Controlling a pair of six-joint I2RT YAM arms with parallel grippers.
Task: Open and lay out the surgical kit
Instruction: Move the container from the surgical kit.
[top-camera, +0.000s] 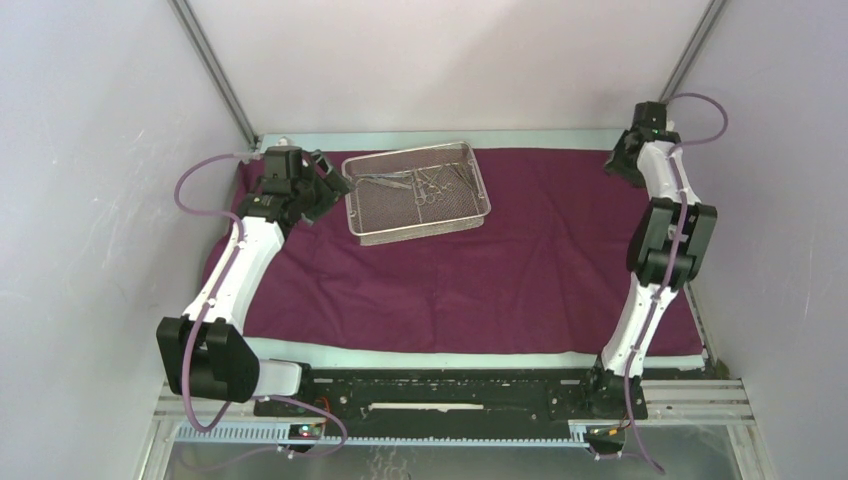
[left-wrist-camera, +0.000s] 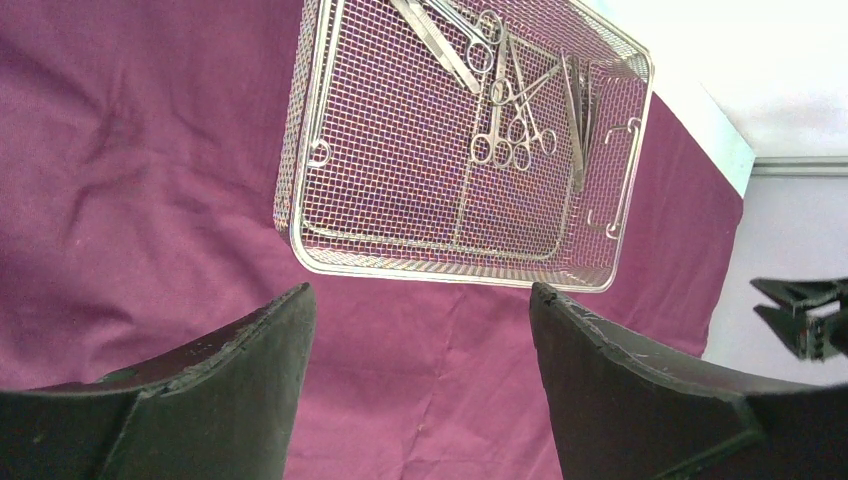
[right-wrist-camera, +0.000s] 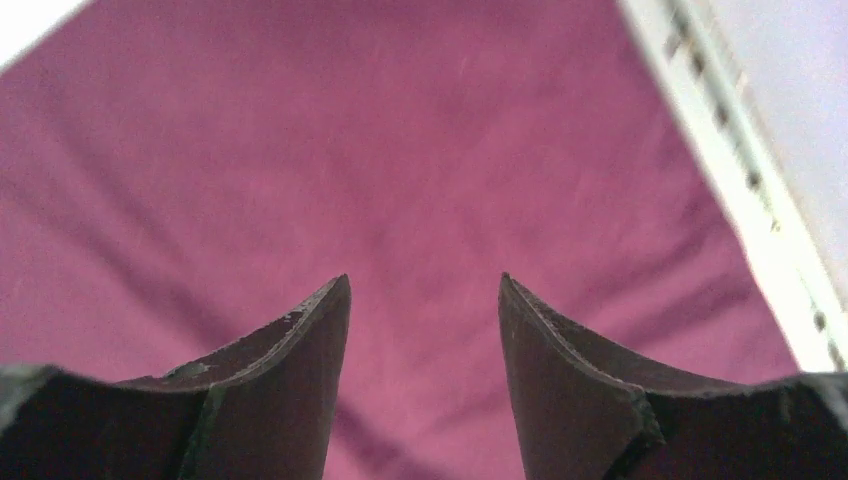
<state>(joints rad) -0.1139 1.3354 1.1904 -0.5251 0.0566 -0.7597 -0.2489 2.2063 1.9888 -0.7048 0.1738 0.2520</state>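
Note:
The maroon cloth wrap lies spread flat over the table. On its far left part stands the silver wire-mesh tray, holding steel scissors and forceps in a loose heap. Seen from the left wrist, the tray and its instruments lie just ahead of my left gripper. That gripper hovers beside the tray's left end, open and empty. My right gripper hangs over the cloth's far right corner; its jaws stand apart with only cloth beneath.
A white table border shows along the cloth's near edge and a metal rail runs along the right side. Pale enclosure walls close in on the left, back and right.

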